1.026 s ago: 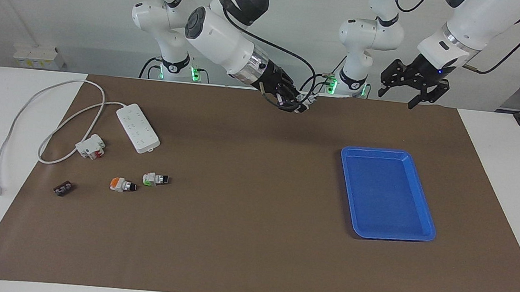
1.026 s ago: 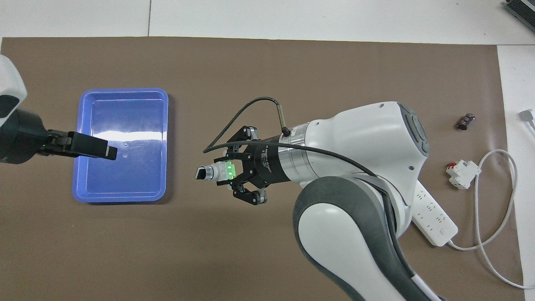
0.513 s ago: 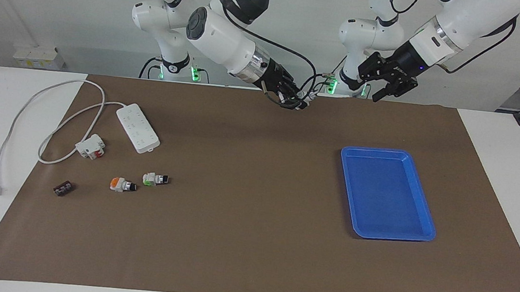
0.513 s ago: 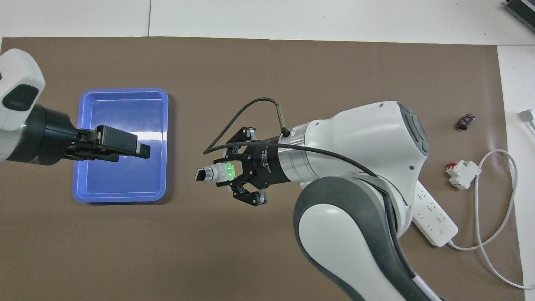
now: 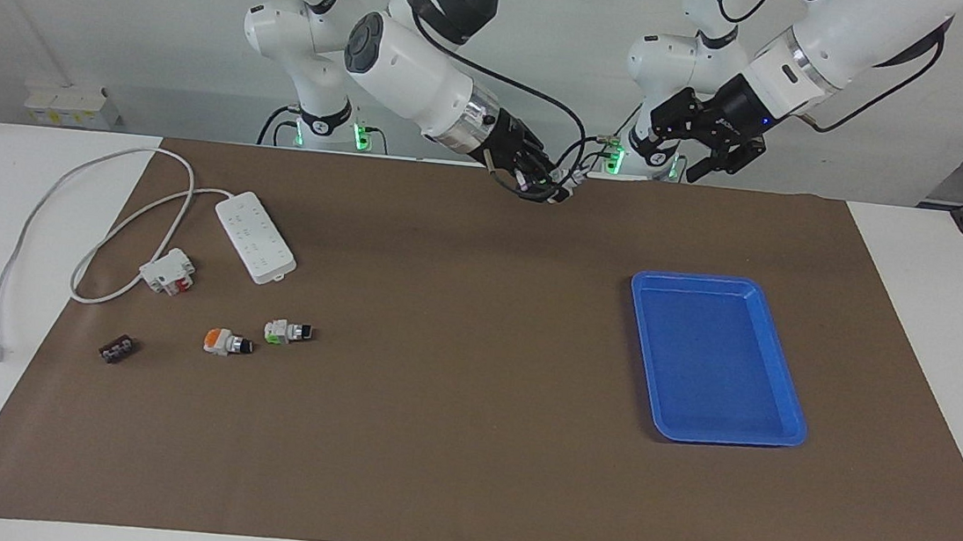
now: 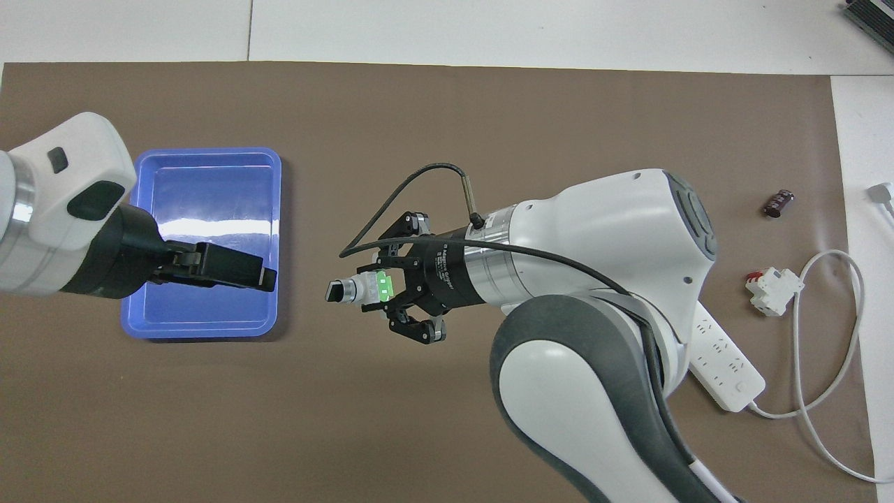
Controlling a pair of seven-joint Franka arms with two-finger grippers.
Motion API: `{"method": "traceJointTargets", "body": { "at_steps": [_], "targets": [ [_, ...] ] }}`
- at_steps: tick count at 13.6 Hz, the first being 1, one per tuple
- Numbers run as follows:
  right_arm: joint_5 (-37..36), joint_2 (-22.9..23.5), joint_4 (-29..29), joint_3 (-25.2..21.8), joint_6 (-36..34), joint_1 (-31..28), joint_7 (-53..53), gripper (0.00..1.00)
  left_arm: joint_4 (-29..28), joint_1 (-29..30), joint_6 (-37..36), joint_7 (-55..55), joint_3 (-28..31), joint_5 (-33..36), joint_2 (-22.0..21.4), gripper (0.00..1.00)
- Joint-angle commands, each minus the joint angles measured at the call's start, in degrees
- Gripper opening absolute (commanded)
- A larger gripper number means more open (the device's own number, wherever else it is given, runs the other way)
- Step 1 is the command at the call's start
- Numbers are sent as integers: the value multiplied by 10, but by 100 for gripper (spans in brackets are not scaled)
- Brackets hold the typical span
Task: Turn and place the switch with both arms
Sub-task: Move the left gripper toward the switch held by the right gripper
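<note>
Switch (image 6: 367,287) level — knob toward tray (image 6: 147,209)

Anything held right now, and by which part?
Right end effector holds the switch by its white-and-green body, knob end sticking out. Left end effector holds nothing.

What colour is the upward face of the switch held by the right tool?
Bright green on the switch, clearest in the overhead view.
</note>
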Motion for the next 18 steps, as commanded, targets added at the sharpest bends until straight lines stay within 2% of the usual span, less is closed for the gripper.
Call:
{"method": "traceJointTargets", "body": {
  "at_steps": [1, 2, 3, 4, 6, 9, 11, 18],
  "targets": [
    [4, 7, 12, 2, -8, -2, 1, 0, -29, -32, 55, -23, 2, 29, -18, 100],
    [4, 7, 12, 2, -8, -2, 1, 0, -29, -33, 59, -58, 2, 29, -18, 87],
    [4, 7, 12, 2, -8, -2, 1, 0, -29, -37, 61, -92, 1, 29, -18, 70],
    [4, 7, 12, 2, -8, -2, 1, 0, -39, -42, 73, -110, -1, 29, -19, 65],
    [4, 7, 13, 2, -7, -2, 1, 0, -84, -46, 124, -112, -4, 11, -38, 65],
    [4, 8, 13, 2, -5, -3, 0, 0, -158, -45, 197, -110, -4, -74, -71, 66],
    [4, 8, 13, 2, -5, -3, 0, 0, -164, -43, 206, -106, -3, -98, -76, 65],
    [4, 8, 13, 2, -2, -3, -2, 0, -186, -38, 205, -92, 1, -162, -90, 50]
  ]
}}
